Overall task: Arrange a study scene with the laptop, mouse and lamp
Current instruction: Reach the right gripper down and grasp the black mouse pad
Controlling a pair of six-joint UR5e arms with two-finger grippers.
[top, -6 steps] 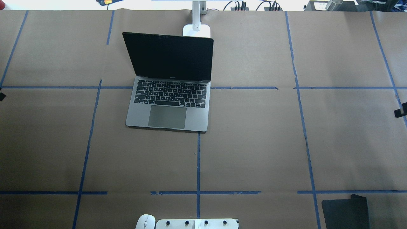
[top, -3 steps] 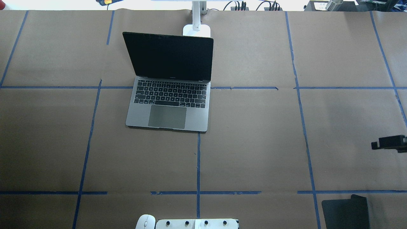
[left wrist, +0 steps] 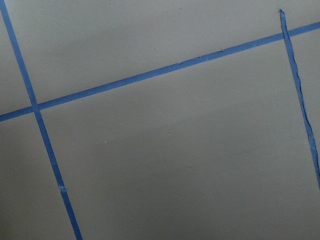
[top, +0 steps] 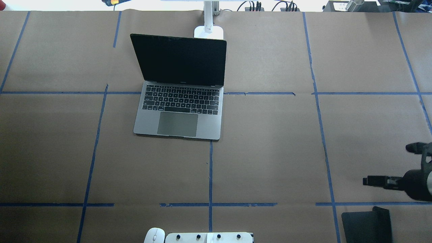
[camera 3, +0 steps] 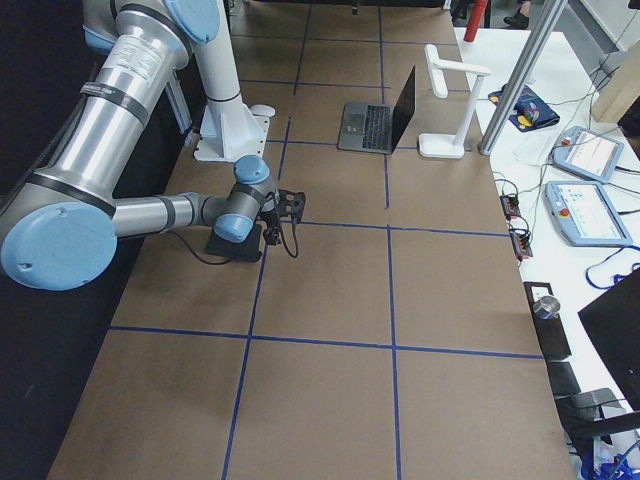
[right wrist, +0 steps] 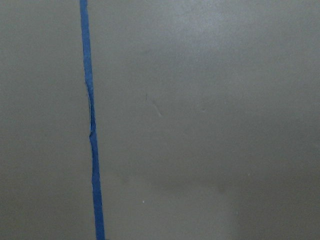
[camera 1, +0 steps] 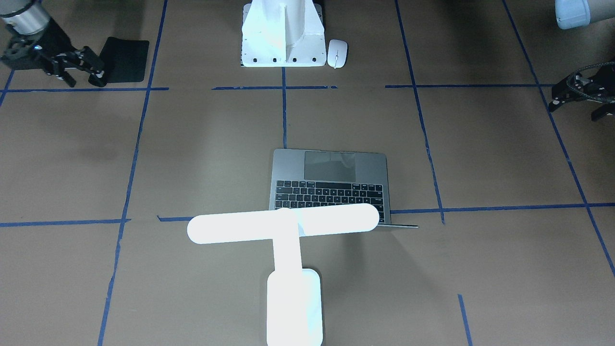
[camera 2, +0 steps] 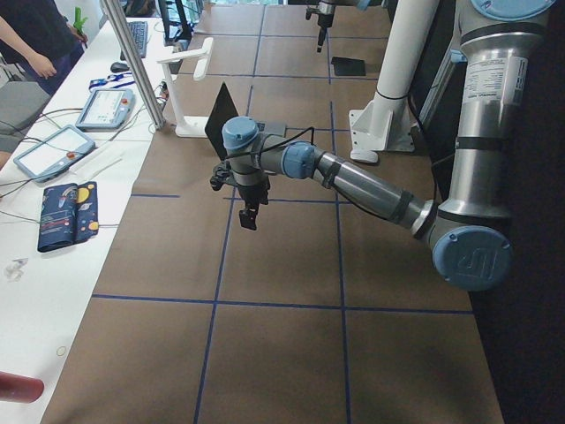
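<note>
Logging hazards. Laptop (top: 177, 116) stands open mid-table, screen just in front of the lit lamp (camera 1: 287, 250); a shove on the lid could, I judge, tip the lamp. Mouse (camera 1: 337, 53) lies just beside the white pedestal (camera 1: 281, 33) at the robot's base: a jaw descending on that side may strike the plate, and the smooth shell may slip free. Right gripper (camera 1: 85, 77) hangs near the black mat (camera 1: 126, 58), jaws spread; left gripper (camera 1: 574, 109) likewise spread, both empty. No container in view.
</note>
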